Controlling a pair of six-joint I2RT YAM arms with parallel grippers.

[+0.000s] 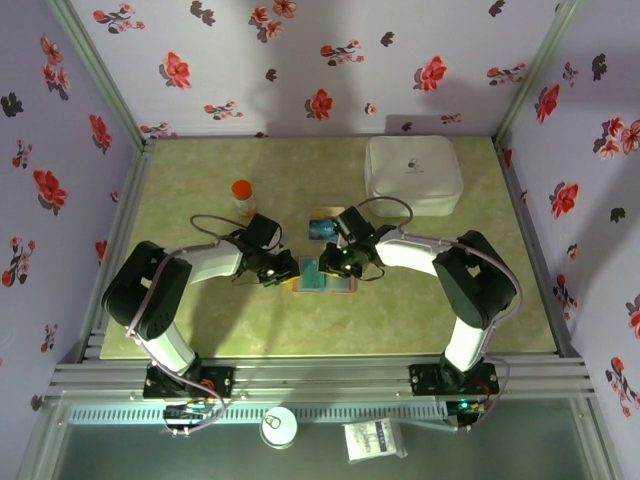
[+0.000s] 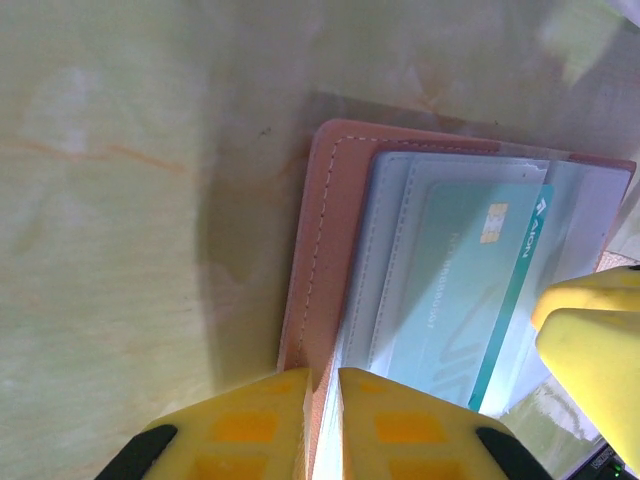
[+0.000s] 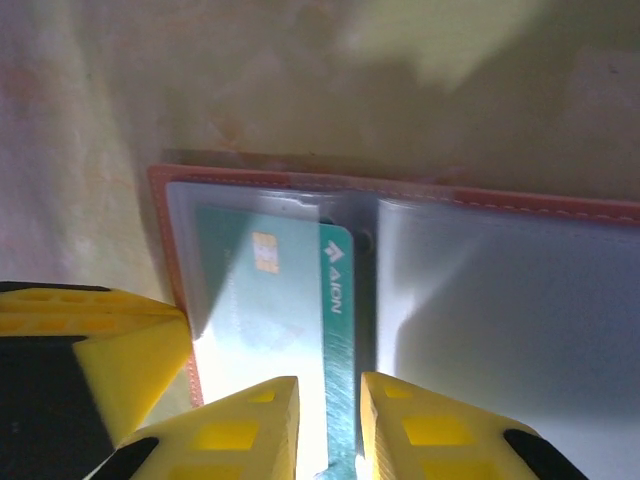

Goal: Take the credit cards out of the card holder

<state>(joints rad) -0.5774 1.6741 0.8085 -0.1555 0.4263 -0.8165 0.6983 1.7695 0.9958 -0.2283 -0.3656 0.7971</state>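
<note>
The tan card holder [image 1: 340, 285] lies open on the green table. My left gripper [image 2: 325, 400] is slightly open around its tan rim [image 2: 318, 260] at the left edge. A teal credit card [image 2: 455, 290] sits in the clear left sleeve, and its darker right strip [image 3: 338, 330] pokes past the sleeve. My right gripper [image 3: 328, 425] is open by a narrow gap, its fingertips standing either side of that strip at the card's near end. A second, blue card with a yellow-orange band [image 1: 322, 225] lies on the table just beyond the holder. The holder's right panel [image 3: 500, 330] looks empty.
A big white rounded box [image 1: 413, 172] stands at the back right. A small orange bottle [image 1: 243, 196] stands behind my left arm. Floral walls close the table on three sides. Both grippers [image 1: 285, 268] [image 1: 342, 262] crowd the holder at the table's middle.
</note>
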